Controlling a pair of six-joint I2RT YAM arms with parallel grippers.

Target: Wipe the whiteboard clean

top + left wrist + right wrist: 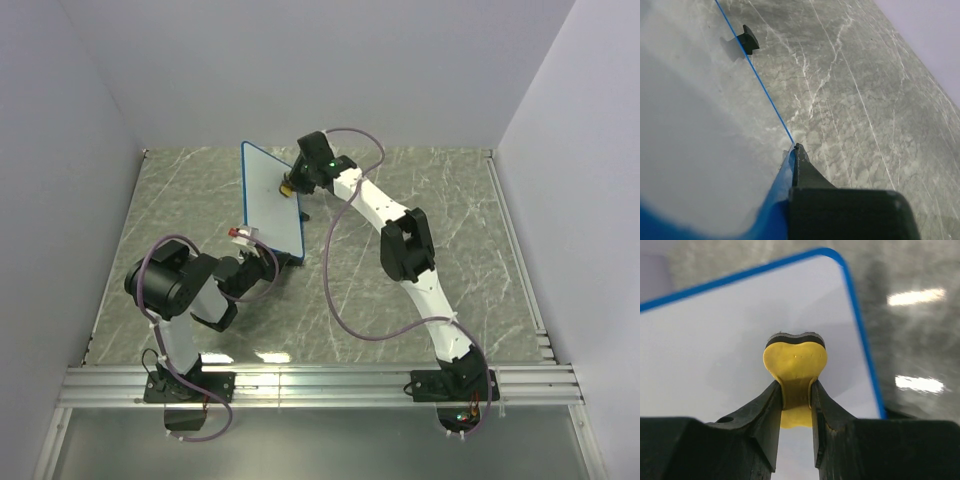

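Observation:
The whiteboard (pixel 270 205), white with a thin blue frame, stands tilted up off the table near the middle. My left gripper (pixel 263 258) is shut on its near lower corner; in the left wrist view one black finger (pixel 805 170) lies against the blue frame beside the white face (pixel 690 125), and the other finger is hidden. My right gripper (pixel 291 186) is shut on a yellow-and-black eraser (pixel 795 359), squeezed between the fingers (pixel 765 410). The eraser's black side is against the board's face (pixel 715 340) near its upper right part. No scribble shows on the visible white.
A black foot (pixel 747 39) sticks out from the board's right edge. A small red-and-white part of my left gripper (pixel 240 233) sits by the board's near left edge. Grey marbled tabletop (pixel 450 230) extends right, with walls on three sides and a metal rail (pixel 320 385) in front.

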